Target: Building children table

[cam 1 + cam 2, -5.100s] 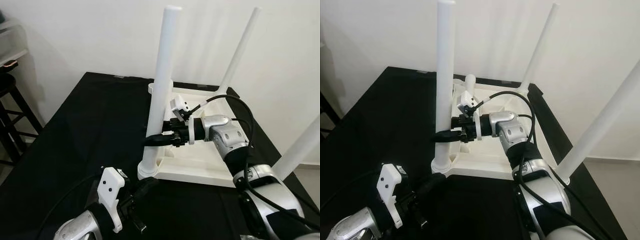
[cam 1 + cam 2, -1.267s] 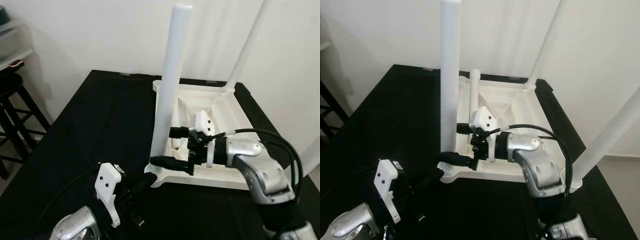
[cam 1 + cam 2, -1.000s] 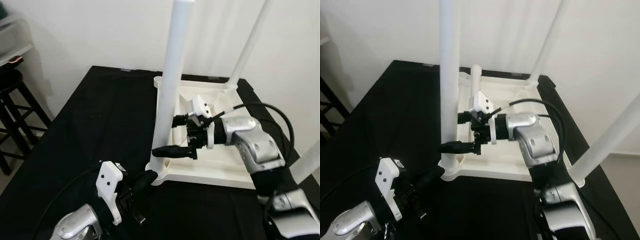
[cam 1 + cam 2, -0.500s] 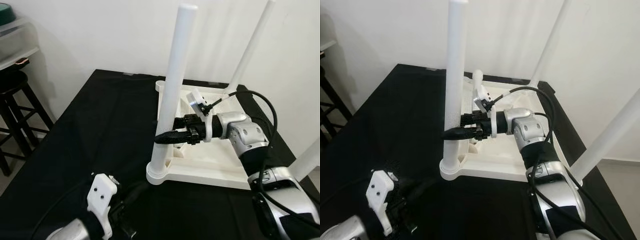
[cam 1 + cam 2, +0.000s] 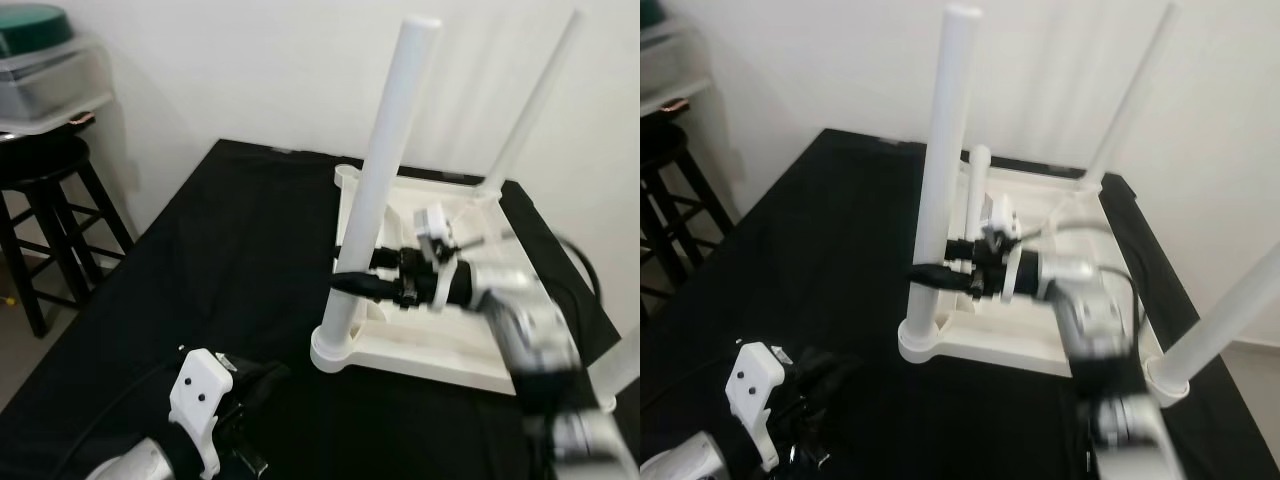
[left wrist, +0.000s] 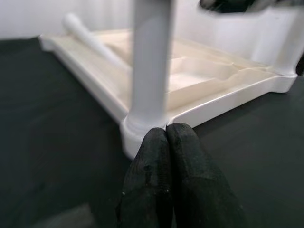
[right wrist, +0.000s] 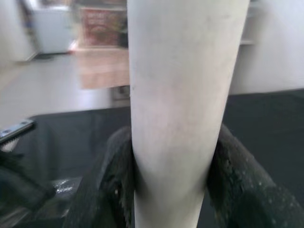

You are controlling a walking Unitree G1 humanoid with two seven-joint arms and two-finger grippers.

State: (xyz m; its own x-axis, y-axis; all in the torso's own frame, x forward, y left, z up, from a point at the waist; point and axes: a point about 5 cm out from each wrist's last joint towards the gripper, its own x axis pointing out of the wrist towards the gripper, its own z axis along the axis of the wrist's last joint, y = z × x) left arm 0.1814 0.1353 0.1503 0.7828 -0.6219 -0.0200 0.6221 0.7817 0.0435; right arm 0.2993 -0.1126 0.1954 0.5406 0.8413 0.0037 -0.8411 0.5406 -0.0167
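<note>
A white children's table lies upside down, its rim (image 5: pixel 420 355) on the black-covered table. The near-left leg (image 5: pixel 385 180) stands upright in its corner socket. My right gripper (image 5: pixel 347 283) reaches in from the right and is shut on this leg low down. In the right wrist view the leg (image 7: pixel 180 95) sits between the black fingers (image 7: pixel 109 190). My left gripper (image 5: pixel 262 378) hovers low over the cloth in front of that corner, shut and empty; in its wrist view the fingertips (image 6: pixel 166 137) are pressed together before the leg's base (image 6: pixel 142 126).
Two more legs stand up, one at the far right (image 5: pixel 530 105) and one at the near right (image 5: pixel 622 362). A loose leg (image 5: pixel 977 190) lies in the upturned top. A dark stool (image 5: pixel 40 175) and a green-lidded bin (image 5: pixel 40 45) stand beyond the left edge.
The camera has swung, shifting the whole picture right. My right gripper keeps its hold on the leg, its arm now blurred. My left gripper has drawn back from the leg's base.
</note>
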